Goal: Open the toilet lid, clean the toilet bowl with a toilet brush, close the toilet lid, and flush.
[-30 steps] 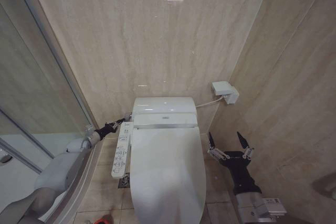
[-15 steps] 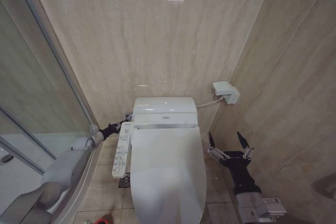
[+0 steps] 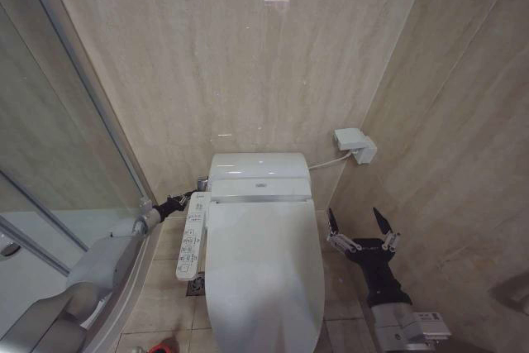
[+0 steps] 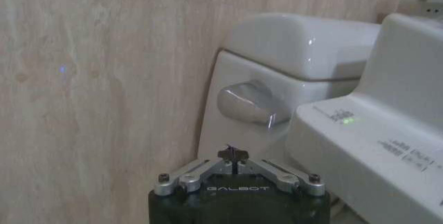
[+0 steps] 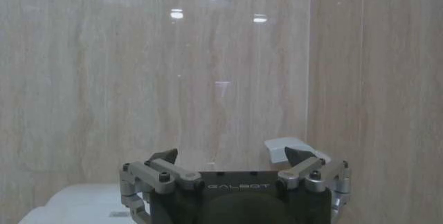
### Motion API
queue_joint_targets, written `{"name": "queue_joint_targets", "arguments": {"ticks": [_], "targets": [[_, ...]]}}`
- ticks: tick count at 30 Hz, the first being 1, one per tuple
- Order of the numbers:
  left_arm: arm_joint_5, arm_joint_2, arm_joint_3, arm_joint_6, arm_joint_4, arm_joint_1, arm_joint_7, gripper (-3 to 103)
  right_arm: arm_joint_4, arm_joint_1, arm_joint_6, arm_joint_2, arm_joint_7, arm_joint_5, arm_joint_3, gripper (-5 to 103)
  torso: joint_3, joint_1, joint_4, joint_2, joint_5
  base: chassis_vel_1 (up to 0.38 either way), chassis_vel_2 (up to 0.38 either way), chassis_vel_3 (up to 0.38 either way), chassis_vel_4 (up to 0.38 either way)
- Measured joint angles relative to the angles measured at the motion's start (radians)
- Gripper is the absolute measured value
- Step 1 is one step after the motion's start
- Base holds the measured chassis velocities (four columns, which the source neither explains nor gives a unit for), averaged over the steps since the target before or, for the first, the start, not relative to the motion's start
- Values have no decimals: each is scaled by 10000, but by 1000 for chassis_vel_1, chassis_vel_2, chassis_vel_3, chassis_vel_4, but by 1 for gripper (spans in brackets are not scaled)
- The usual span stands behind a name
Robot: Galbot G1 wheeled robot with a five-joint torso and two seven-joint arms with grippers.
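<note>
The toilet lid [image 3: 263,270] is down flat, so the toilet bowl is hidden under it. My left gripper [image 3: 193,193] reaches along the toilet's left side beside the tank [image 3: 258,173]. In the left wrist view the left gripper [image 4: 233,155] is shut on nothing, its tips a short way from the chrome flush lever [image 4: 248,103] and apart from it. My right gripper [image 3: 359,222] hangs open to the right of the lid, fingers pointing up; the right wrist view shows the right gripper [image 5: 232,156] facing the wall. The toilet brush is out of view.
A white control panel [image 3: 190,237] runs along the lid's left side, just below my left gripper. A glass shower screen [image 3: 50,163] closes off the left. A white wall box [image 3: 354,145] with a cable sits at the right corner. A red object [image 3: 163,345] shows on the floor.
My left arm has moved a little, bringing its gripper lower beside the tank. The right arm and the lid have not moved.
</note>
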Motion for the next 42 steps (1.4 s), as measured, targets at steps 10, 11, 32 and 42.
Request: {"name": "queue_joint_targets", "arguments": {"ticks": [10, 11, 32, 42], "targets": [[339, 250, -1207, 357, -2263, 1374, -2527, 0, 0, 0, 0, 0, 0, 0, 0, 100, -1, -2, 4, 1, 7, 0, 0, 0, 0], [338, 335, -1438, 474, -2823, 1747, -3203, 0, 0, 0, 0, -1, 1, 0, 0, 100, 0, -1, 8, 0, 0, 0, 0, 0, 0], [231, 931, -6268, 4353, -15851, 9911, -9478, 23, 0, 0, 0, -3, 0, 0, 0, 100, -3, -3, 4, 2, 5, 0, 0, 0, 0], [1880, -781, -7702, 4373, -19082, 12987, -9143, 77, 1, 0, 0, -2, 0, 0, 0, 100, -2, -4, 3, 3, 6, 0, 0, 0, 0]]}}
